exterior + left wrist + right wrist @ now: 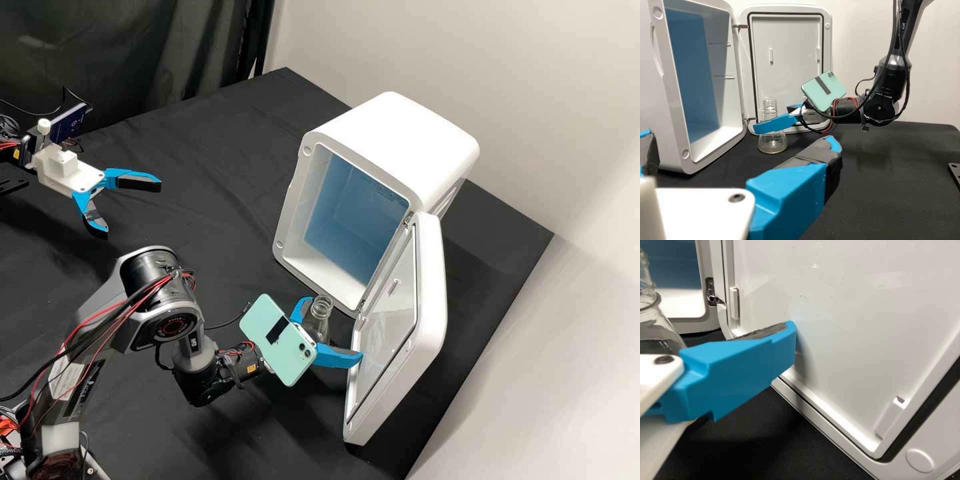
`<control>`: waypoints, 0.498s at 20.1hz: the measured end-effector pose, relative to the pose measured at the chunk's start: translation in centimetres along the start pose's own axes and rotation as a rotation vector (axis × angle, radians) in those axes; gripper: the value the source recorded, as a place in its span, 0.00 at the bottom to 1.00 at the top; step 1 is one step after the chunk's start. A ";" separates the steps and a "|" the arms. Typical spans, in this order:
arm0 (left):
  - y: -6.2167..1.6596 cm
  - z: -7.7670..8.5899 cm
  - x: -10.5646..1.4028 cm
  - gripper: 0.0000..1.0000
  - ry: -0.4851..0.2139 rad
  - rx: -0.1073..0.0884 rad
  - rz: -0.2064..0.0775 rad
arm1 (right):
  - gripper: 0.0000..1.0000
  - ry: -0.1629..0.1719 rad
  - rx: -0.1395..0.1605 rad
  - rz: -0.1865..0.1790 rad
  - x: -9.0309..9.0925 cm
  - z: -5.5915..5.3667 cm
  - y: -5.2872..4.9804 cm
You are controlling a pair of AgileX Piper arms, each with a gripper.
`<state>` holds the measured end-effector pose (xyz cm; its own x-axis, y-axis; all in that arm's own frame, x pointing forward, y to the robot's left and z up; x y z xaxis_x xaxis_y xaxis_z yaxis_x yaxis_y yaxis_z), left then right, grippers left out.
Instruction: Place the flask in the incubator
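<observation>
Closest to the high camera, the right arm [157, 300] rose from the bench's near left corner, bent at its thick elbow joint, and stretched its forearm low and nearly level toward the incubator [400, 140]. A mint-green phone [279, 339] was strapped on top of its wrist. The right gripper [333, 330] sat just above the black bench [220, 167] with its blue fingers [735, 367] spread, one on each side of the conical glass flask [320, 317]. Whether either pad touched the glass could not be told. The nearer finger reached past the flask, its tip close to the inner face of the door [400, 300].

The flask [772, 137] stood upright on the bench, outside the blue-lined chamber, just in front of the opening's lower corner on the hinge side. The white door hung wide open.

Well apart, at the far left of the bench, the left gripper [131, 207] hovered above the cloth, aimed toward the incubator. Its fingers [790, 195] were parted wide and held nothing.
</observation>
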<state>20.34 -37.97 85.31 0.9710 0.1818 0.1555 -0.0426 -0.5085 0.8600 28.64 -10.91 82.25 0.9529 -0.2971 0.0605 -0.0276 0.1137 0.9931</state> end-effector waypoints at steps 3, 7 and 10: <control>0.00 0.0 0.0 1.00 0.000 0.000 0.000 | 1.00 -0.001 0.000 -0.001 0.0 0.0 0.0; 0.00 0.0 0.0 1.00 -0.001 0.001 0.000 | 1.00 0.018 -0.003 -0.029 -0.8 -1.0 -0.7; 0.00 0.0 0.0 1.00 -0.001 -0.004 0.000 | 1.00 0.068 -0.012 -0.049 -1.4 -2.6 -1.2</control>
<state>20.34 -37.98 85.30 0.9713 0.1809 0.1545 -0.0431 -0.5048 0.8622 28.15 -8.16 80.73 0.9713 -0.2378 0.0044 0.0229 0.1121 0.9934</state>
